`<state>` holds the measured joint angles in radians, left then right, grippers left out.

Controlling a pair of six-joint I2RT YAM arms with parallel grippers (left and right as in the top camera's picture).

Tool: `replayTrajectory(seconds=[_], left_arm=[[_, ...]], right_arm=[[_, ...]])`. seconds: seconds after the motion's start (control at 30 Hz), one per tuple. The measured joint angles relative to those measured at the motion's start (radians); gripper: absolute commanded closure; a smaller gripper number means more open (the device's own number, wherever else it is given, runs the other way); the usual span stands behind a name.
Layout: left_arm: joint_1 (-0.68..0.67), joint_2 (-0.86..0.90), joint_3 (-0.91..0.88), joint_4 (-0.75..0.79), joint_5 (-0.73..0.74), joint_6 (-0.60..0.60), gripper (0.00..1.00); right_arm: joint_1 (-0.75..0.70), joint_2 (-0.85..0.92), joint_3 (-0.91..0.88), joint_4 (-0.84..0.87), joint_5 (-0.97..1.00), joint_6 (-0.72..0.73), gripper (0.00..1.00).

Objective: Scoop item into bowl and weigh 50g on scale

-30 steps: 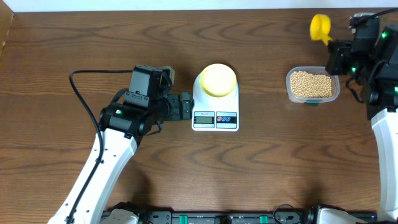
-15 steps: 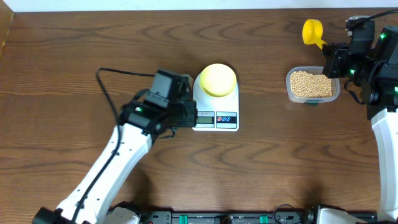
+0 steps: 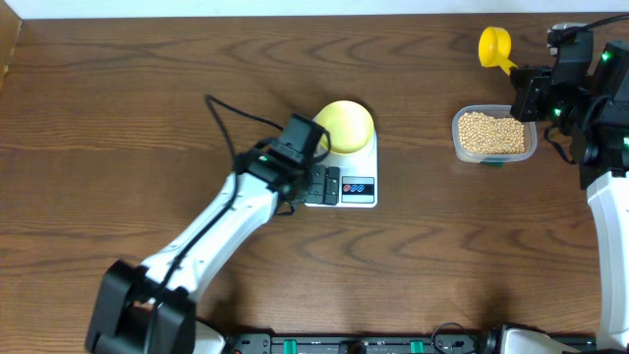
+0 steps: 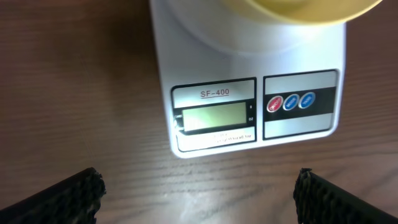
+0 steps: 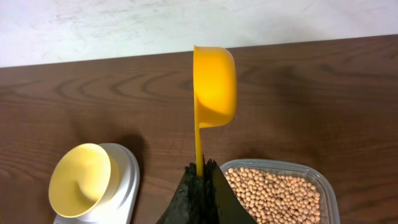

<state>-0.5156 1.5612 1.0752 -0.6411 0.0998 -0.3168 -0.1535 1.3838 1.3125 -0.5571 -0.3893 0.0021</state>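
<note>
Nearest, the left fingers were spread wide, holding nothing, hovering at the front edge of the white flat plastic kitchen scale by its grey display; no digits were readable. The small round pale yellow bowl sat on the scale's platform and looked empty. To the right on the brown wooden tabletop, the small round beige beans all lay in the clear rounded-rectangular plastic tub, well apart from the bowl. Farthest, the right fingers pinched the handle of the bright yellow plastic scoop, its cup empty and raised behind the tub. Risks: the left fingers bumping the scale could shift the bowl or upset the zero. A heaped scoop carried across that gap could shed rolling beans. Tipping too much would overshoot the target.
</note>
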Motion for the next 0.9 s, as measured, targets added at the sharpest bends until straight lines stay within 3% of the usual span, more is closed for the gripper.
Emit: replayTrajectory(seconds=[0.37, 0.9], left_arm=[[-0.117, 0.133, -0.002, 0.126, -0.187, -0.107, 0.0], [-0.154, 0.219, -0.002, 0.2, -0.256, -0.129, 0.0]], right_arm=[[0.0, 0.0, 0.0, 0.002, 0.0, 0.0, 0.99], [0.0, 0.0, 0.0, 0.002, 0.0, 0.0, 0.99]])
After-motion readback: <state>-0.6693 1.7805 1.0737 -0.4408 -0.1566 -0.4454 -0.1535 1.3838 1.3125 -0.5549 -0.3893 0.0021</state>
